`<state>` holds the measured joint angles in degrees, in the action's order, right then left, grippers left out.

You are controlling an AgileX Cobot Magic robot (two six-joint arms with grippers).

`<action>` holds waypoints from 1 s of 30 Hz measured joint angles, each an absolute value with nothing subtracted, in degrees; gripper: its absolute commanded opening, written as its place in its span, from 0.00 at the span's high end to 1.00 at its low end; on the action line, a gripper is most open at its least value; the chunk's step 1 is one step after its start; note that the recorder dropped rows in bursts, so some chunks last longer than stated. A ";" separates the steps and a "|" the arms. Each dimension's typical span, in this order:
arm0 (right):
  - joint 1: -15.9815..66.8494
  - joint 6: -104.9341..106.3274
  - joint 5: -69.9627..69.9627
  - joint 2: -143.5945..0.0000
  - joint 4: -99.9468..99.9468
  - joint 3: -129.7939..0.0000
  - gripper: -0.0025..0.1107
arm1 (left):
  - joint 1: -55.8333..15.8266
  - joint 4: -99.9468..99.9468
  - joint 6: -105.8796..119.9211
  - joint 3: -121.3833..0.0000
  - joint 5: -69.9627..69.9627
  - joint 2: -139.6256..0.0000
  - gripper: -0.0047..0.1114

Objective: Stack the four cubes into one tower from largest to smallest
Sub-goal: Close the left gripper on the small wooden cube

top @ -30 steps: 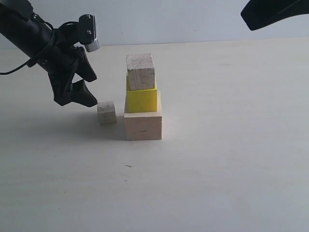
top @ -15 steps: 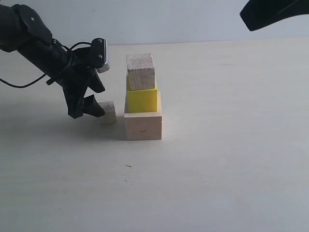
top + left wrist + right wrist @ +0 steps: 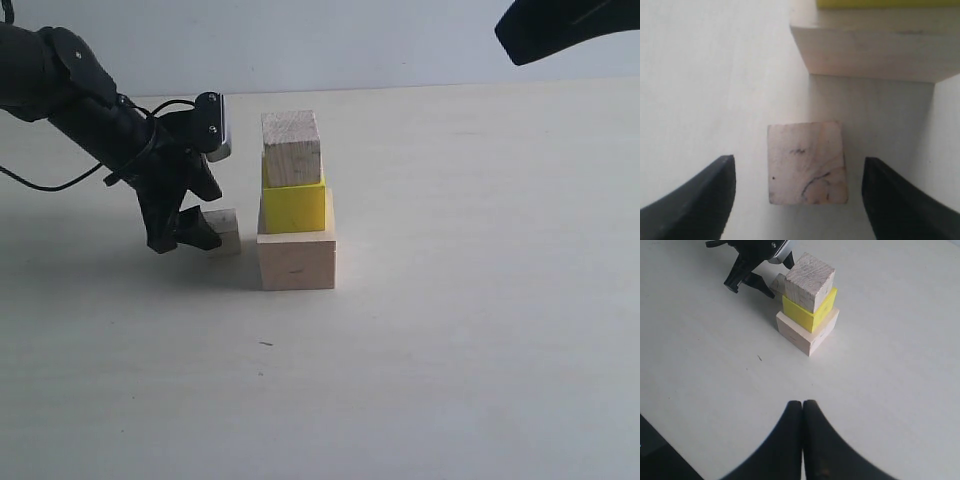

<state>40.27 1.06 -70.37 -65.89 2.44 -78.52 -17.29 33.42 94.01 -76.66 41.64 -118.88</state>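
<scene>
- The smallest pale wood cube (image 3: 807, 170) sits flat on the table (image 3: 450, 350), just beside the base of the stack and apart from it, with a narrow strip of bare table between them. Faint dark marks show on its top face.
- The left gripper (image 3: 188, 238) is low over this cube and spread wide. In the left wrist view its dark fingers (image 3: 705, 200) stand one on each side of the cube, with a clear gap at both sides. It has hold of nothing.
- The stack is three blocks high. The large pale wood cube (image 3: 297, 260) is at the bottom, on the table.
- The yellow cube (image 3: 294, 207) rests on it.
- The brownish wood cube (image 3: 291, 148) rests on the yellow one, turned a little against it.
- The right gripper (image 3: 802, 412) hangs high above the table, well away from the stack. Its fingers are pressed together with nothing between them.
- In the exterior view only a dark part of that arm shows, at the upper right corner.
</scene>
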 measured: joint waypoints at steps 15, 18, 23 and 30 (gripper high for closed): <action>40.27 0.42 -70.37 -65.87 2.44 -78.52 0.98 | -17.29 34.32 94.22 -76.66 41.51 -119.01 0.37; 40.27 0.00 -70.37 -65.87 2.44 -78.52 0.98 | -17.29 34.42 94.22 -76.66 41.64 -119.47 0.37; 40.27 0.00 -70.37 -65.87 2.44 -78.52 0.98 | -17.29 34.54 94.22 -76.66 41.64 -120.68 0.37; 40.27 0.00 -70.37 -65.87 2.50 -78.52 0.98 | -17.29 34.67 94.22 -76.66 41.64 -121.67 0.48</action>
